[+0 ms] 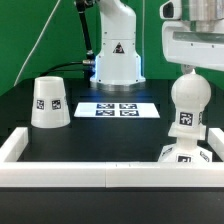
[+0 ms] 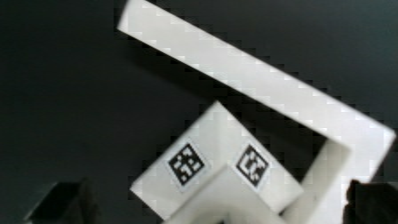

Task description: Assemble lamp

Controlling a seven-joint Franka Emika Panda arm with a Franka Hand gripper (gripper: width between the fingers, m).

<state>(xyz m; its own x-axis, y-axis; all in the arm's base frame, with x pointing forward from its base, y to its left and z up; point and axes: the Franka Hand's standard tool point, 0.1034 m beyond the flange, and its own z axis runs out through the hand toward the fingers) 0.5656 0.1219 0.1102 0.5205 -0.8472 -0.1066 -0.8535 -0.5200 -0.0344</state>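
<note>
- Shade (image 1: 48, 102): smooth white plastic, a tapered cup standing mouth-down on the black matte table (image 1: 105, 138), towards the exterior view's left; a black-and-white square tag on its wall
- Bulb (image 1: 188, 97): white and glossy, with a round head over a narrower neck that carries a tag; it stands upright on the base (image 1: 184, 153), touching it, towards the exterior view's right
- Base: white, blocky and faceted, with flat faces meeting at sharp edges; in the wrist view two tags sit on adjoining sloped faces; it lies just beside the inner corner of the rail (image 1: 60, 176)
- Rail: a plain white bar of square section, bent at a right angle, bordering the table
- Gripper (image 1: 190, 67): white body, hanging just above the bulb's head; claw released; in the wrist view the dark fingers (image 2: 63, 205) stand wide apart at either side, clamping nothing
- Marker board (image 1: 118, 109): thin, flat and white, with two rows of tags, mid-table before the white pedestal (image 1: 118, 60), well apart from shade and bulb
</note>
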